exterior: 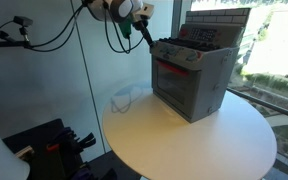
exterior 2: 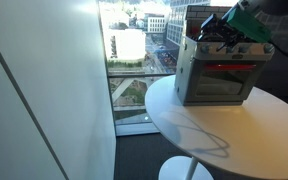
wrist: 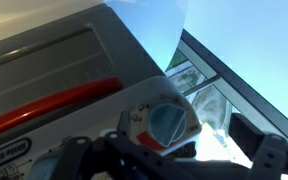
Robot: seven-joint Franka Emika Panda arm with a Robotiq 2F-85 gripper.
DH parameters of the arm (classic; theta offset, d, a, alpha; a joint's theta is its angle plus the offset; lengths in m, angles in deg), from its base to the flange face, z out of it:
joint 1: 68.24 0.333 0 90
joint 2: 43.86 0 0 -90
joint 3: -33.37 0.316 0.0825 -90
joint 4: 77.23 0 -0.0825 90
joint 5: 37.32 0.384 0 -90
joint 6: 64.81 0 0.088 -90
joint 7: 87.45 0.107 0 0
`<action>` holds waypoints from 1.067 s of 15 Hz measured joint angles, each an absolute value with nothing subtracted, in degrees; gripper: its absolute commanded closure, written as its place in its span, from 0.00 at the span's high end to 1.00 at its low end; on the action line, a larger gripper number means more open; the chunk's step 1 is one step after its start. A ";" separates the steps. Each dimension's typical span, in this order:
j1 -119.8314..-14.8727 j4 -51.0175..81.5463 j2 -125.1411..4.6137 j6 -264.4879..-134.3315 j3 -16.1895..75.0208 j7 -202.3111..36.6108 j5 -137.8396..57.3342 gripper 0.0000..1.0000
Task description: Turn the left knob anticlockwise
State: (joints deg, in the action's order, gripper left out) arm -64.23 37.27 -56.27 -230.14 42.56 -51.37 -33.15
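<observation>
Jaws: spread wide and holding nothing. The dark fingers (wrist: 269,152) sit at the bottom of the wrist view on either side of the knob.

Gripper (wrist: 169,158): poised just short of the knob, apparently so the fingers can straddle it before closing.

Round blue-grey knob (wrist: 170,122): set in the white control panel at one end of the oven's top strip, untouched. By my reckoning the anticlockwise turn is not yet begun.

Grey plastic toy oven (exterior: 196,78): red bar handle (wrist: 54,105) across its door. It stands towards the rim of the round white table (exterior: 184,140), its front within the arm's reach.
</observation>
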 measured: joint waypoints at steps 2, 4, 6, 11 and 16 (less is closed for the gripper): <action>-64.19 37.09 -56.33 -230.14 42.74 -51.30 -33.15 1.00; -64.18 36.93 -56.38 -230.14 42.95 -51.22 -33.15 1.00; -64.18 36.85 -56.39 -230.14 43.14 -51.16 -33.15 1.00; -64.18 36.59 -56.42 -230.19 43.66 -51.15 -32.80 1.00; -64.18 36.40 -56.58 -231.02 43.92 -51.15 -32.33 1.00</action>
